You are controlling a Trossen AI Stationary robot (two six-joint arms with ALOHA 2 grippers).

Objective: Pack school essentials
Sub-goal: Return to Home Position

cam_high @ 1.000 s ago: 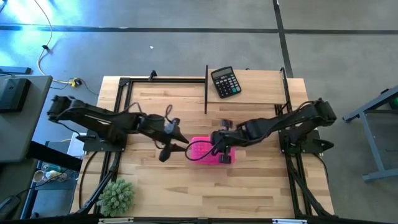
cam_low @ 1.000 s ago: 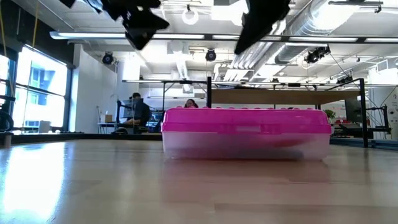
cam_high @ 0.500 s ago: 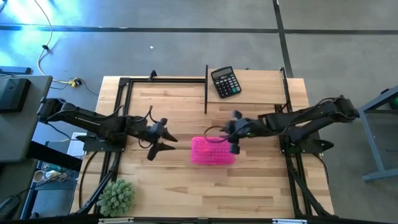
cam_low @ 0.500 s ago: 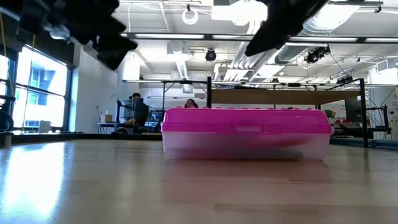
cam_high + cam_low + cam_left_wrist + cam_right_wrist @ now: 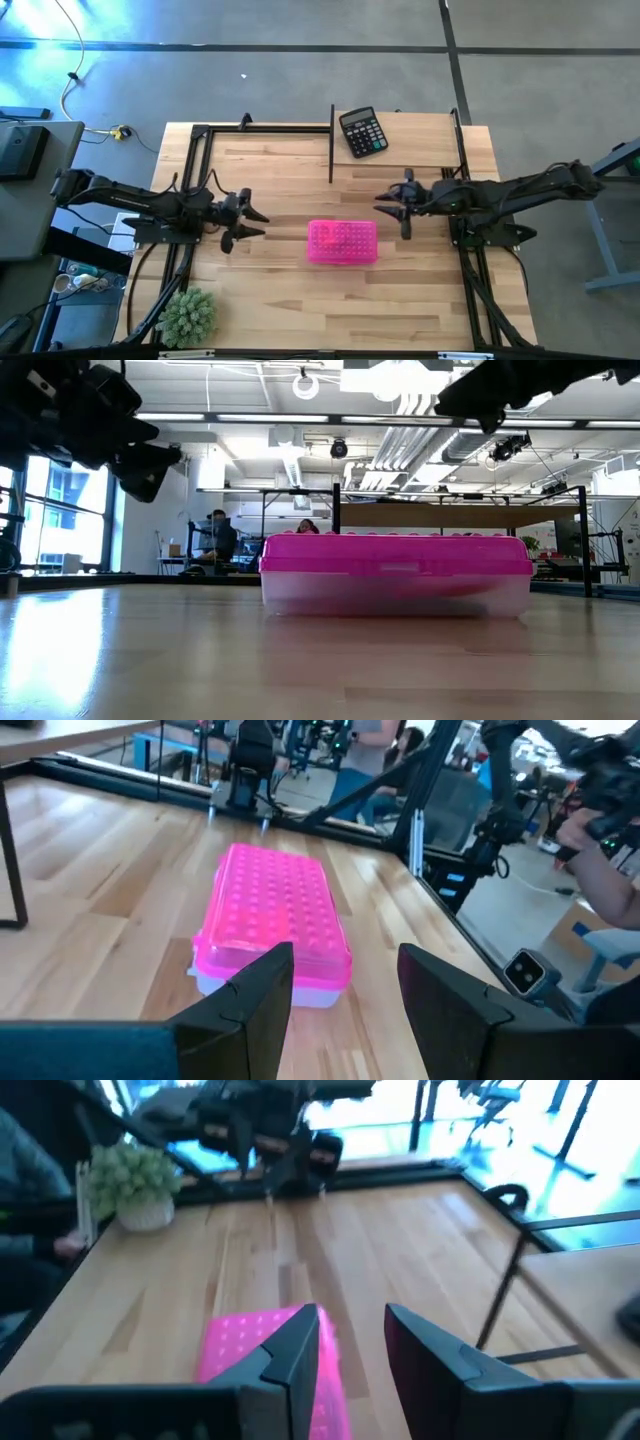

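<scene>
A pink-lidded plastic case point(image 5: 342, 242) lies shut and flat on the table's middle; it also shows as the case point(image 5: 396, 574), the case point(image 5: 272, 927) and the case point(image 5: 262, 1352). No loose stationery is in view. My left gripper point(image 5: 246, 223) hovers open left of the case, well apart from it, and shows as the left gripper point(image 5: 345, 980). My right gripper point(image 5: 394, 210) hovers open to the case's right and a little beyond its far edge, and shows as the right gripper point(image 5: 352, 1342). Both are raised off the table.
A black calculator point(image 5: 362, 132) lies near the far edge. A fuzzy green plant ball point(image 5: 188, 316) sits at the near left corner, also the plant point(image 5: 137, 1180). A black frame point(image 5: 331, 140) rims the table. People sit in the room behind point(image 5: 218, 538).
Both grippers have drawn back from the pink case: the left toward the table's left edge, the right toward the right edge and slightly far. The right gripper was over the case's right end a second ago and has left it. The case lies shut and has stayed put.
</scene>
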